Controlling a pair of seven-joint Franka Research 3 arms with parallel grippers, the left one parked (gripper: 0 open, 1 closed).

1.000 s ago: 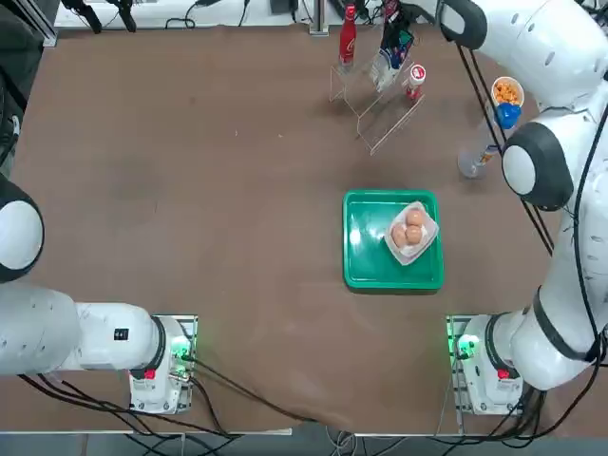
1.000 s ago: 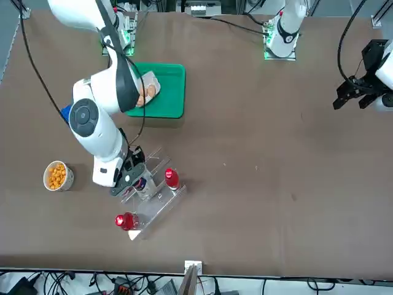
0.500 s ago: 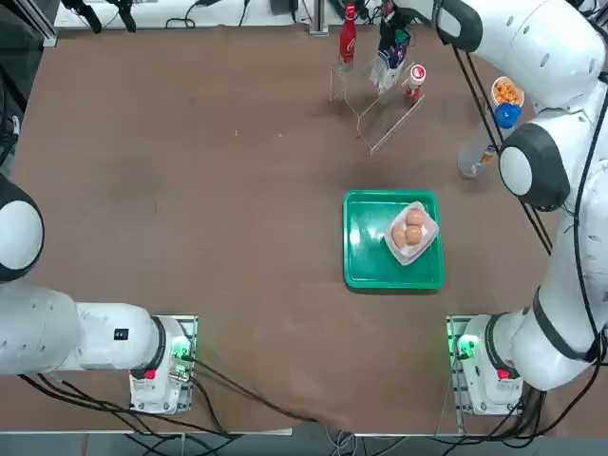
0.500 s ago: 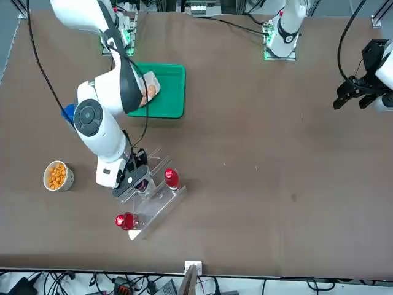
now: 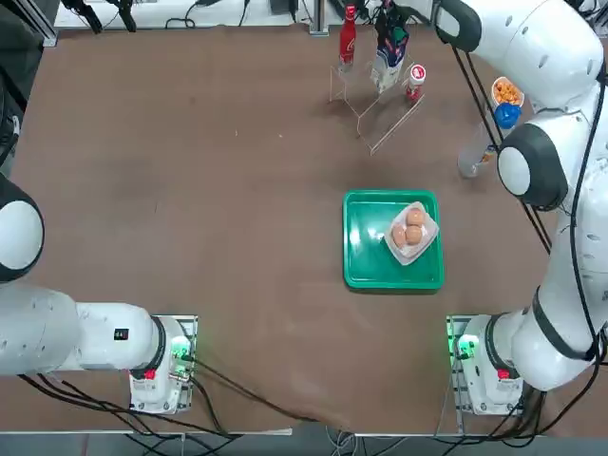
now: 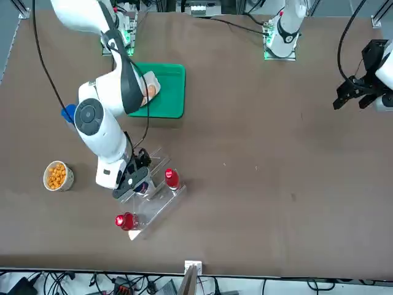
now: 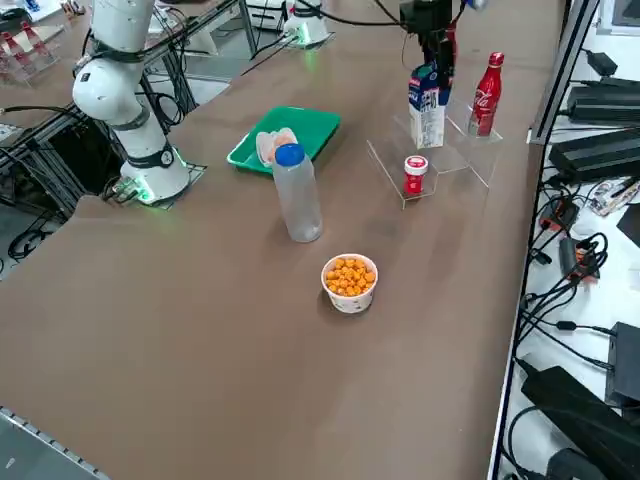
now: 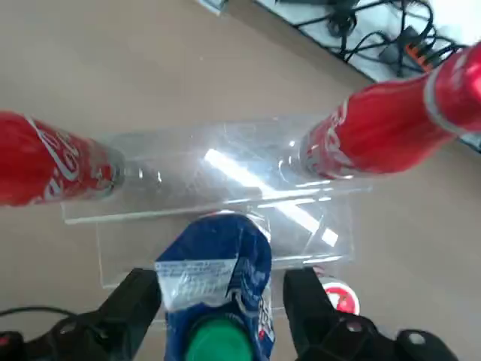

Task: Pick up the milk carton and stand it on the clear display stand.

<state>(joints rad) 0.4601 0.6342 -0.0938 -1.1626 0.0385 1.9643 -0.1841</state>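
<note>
The milk carton (image 7: 428,105), blue on top with a white body, stands upright on a step of the clear display stand (image 7: 455,160), between a red bottle (image 7: 486,85) and a small red can (image 7: 415,175). My right gripper (image 7: 438,52) hangs straight over the carton. In the wrist view the carton's blue gabled top (image 8: 218,271) lies between the two black fingers (image 8: 141,297), with a thin gap showing beside the other one, so the gripper (image 8: 223,289) is open around the top. From overhead the carton (image 5: 385,65) sits under the gripper (image 5: 390,38).
A green tray (image 5: 366,256) holding a dish of eggs (image 5: 411,231) lies mid-table. A clear bottle with a blue cap (image 7: 296,195) and a bowl of orange snacks (image 7: 349,280) stand toward the table's right side. The stand's lower panels (image 5: 385,122) reach toward the tray.
The right wrist has shifted slightly over the stand. In the top view more of the carton's white side shows beneath the gripper than a second ago.
</note>
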